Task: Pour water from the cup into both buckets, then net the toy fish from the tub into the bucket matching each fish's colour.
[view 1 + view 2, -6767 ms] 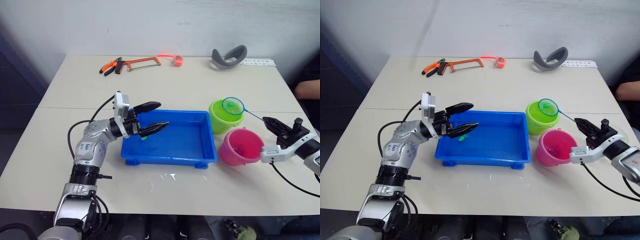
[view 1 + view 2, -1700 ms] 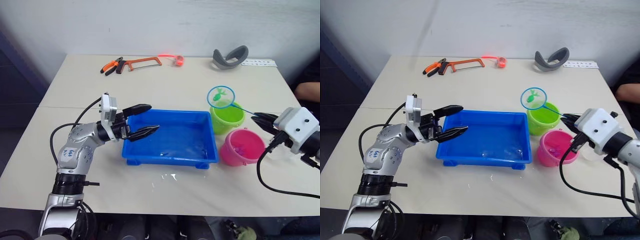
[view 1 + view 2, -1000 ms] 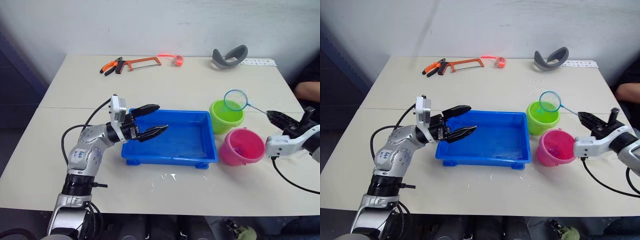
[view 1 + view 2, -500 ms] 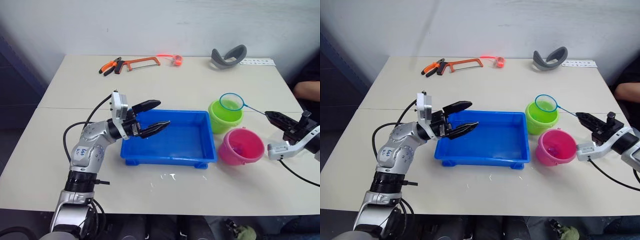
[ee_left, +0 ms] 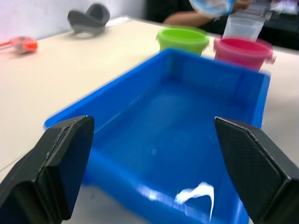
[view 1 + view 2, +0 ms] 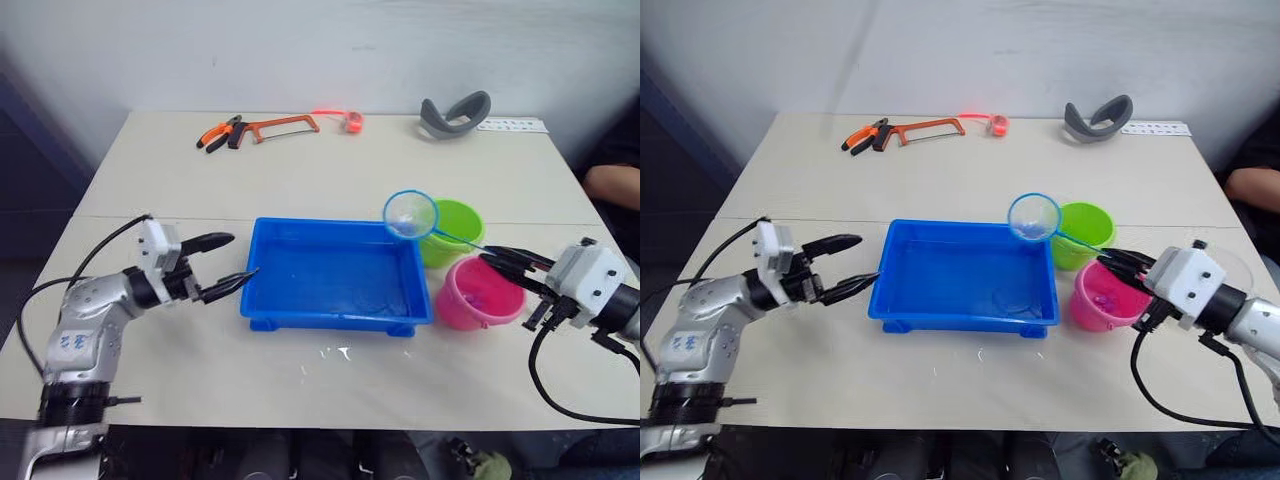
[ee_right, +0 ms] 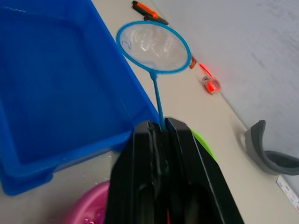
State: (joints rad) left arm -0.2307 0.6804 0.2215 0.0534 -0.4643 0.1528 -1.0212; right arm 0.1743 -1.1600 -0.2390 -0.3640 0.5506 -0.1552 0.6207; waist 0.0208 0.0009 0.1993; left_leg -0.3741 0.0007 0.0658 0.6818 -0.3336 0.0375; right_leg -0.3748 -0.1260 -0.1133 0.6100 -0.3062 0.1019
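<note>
The blue tub [image 6: 338,322] sits mid-table and holds water. To its right stand the green bucket [image 6: 458,225] and, nearer, the pink bucket [image 6: 482,305], which has a small dark pinkish shape inside; whether that is a toy fish I cannot tell. My right gripper [image 6: 503,264] is shut on the handle of a blue net [image 6: 410,213], whose hoop looks empty and hovers over the tub's far right corner. My left gripper [image 6: 243,256] is open and empty, just left of the tub. The clear cup [image 5: 243,27] stands beyond the pink bucket.
At the table's far edge lie orange pliers and a hacksaw [image 6: 262,127], a small orange-red item [image 6: 352,121], a grey curved piece [image 6: 455,110] and a white strip [image 6: 512,125]. Water drops [image 6: 335,353] lie before the tub. A person's arm [image 6: 610,182] rests at the right edge.
My left gripper has pulled back from over the tub's left end to the table beside it. The net has swung left from above the green bucket to above the tub's right corner.
</note>
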